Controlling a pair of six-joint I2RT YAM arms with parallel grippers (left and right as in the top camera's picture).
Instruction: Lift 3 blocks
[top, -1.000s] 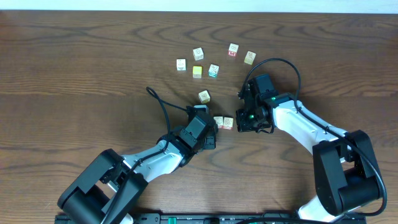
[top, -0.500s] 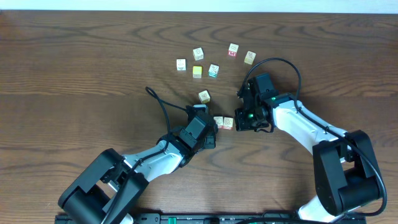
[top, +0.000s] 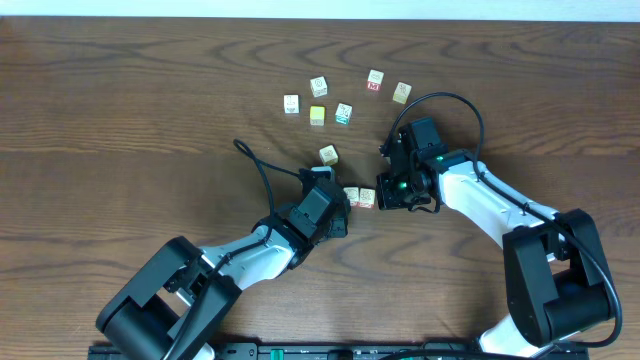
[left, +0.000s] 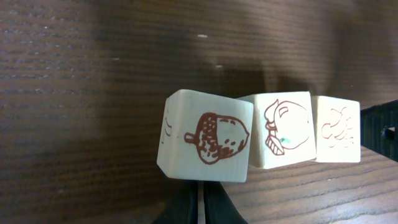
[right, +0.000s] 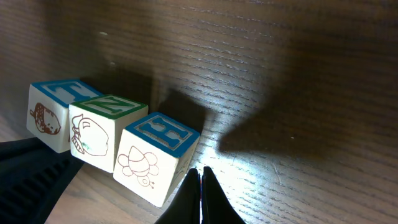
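Stretching across the overhead view, a dark wood-grain table carries two black-and-white robot arms reaching in from its near edge. The left arm angles up from the lower left. The right arm curves in from the lower right, with a black cable looped above its wrist. Their ends face each other near the table's middle, with a short row of picture blocks between them.

The left gripper has its fingers pressed together with nothing between them, and the closed tips sit at the lower edge of the acorn block. The right gripper is likewise closed and empty, its tips just beside the blue-topped end block. The green-topped middle block sits between those two. The three cubes touch side by side in one line, bracketed by a closed gripper at each end. The row rests on the wood.

Farther back, well apart from the row, loose cubes form a rough arc. It includes a plain yellow cube with a teal-marked cube just beside it, among several pale cubes. A lone pale cube lies nearer, just beyond the left arm's tip.
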